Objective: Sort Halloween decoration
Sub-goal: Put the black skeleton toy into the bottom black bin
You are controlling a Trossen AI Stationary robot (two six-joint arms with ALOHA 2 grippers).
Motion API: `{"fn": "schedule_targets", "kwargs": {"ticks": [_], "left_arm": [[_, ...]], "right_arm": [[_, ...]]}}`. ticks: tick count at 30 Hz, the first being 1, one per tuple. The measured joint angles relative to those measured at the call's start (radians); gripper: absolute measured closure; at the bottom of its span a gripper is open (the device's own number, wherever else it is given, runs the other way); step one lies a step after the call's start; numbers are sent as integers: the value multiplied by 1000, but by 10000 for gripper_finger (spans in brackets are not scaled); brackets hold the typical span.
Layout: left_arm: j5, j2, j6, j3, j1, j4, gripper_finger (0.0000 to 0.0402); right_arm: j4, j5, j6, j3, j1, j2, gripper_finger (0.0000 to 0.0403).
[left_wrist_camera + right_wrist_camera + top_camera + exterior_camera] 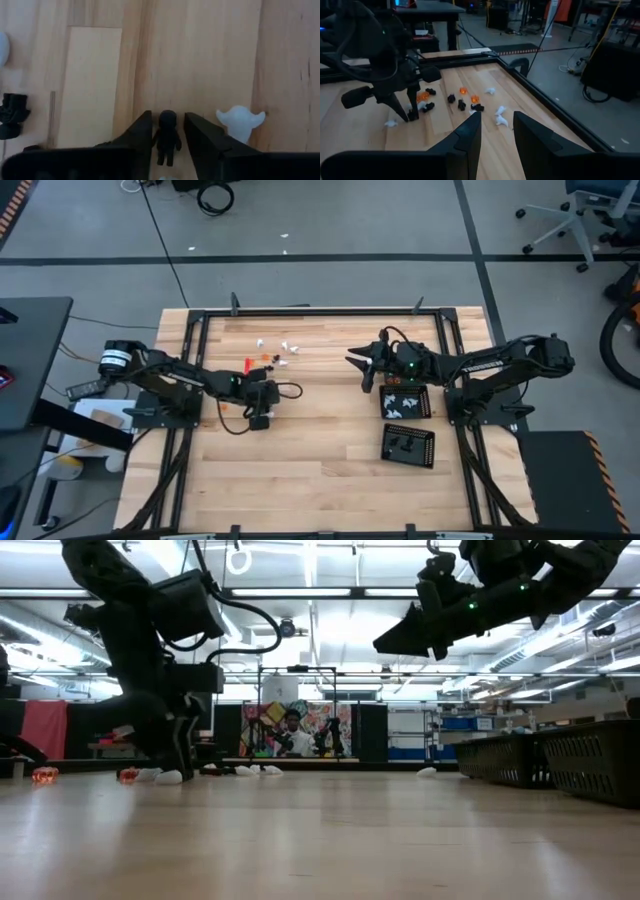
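The black figure (167, 136) lies on the table (200, 55) between my left pincer's (167, 137) narrowed fingers, which bracket it for the lift; a white ghost (240, 122) sits beside. My right pincer (495, 132) hovers half-open, empty, near the trays (407, 402).

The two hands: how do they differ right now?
The left hand is down at the table, fingers either side of a black figurine; the right hand hangs in the air with nothing between its fingers. The left works beside a white ghost; the right waits above the trays. Both are dark and two-fingered.
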Motion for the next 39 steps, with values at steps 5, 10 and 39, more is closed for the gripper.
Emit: {"fn": "schedule_targets", "kwargs": {"ticks": [5,10,39], "left_arm": [[-9,2,7,-1,-14,8,374],[-12,2,17,28,-19,0,393],[431,526,121,541,-22,976,384]], "right_arm": [[-1,0,-2,0,0,0,284],[-1,0,-2,0,0,0,284],[61,195,-235,1,-17,-457,284]]}}
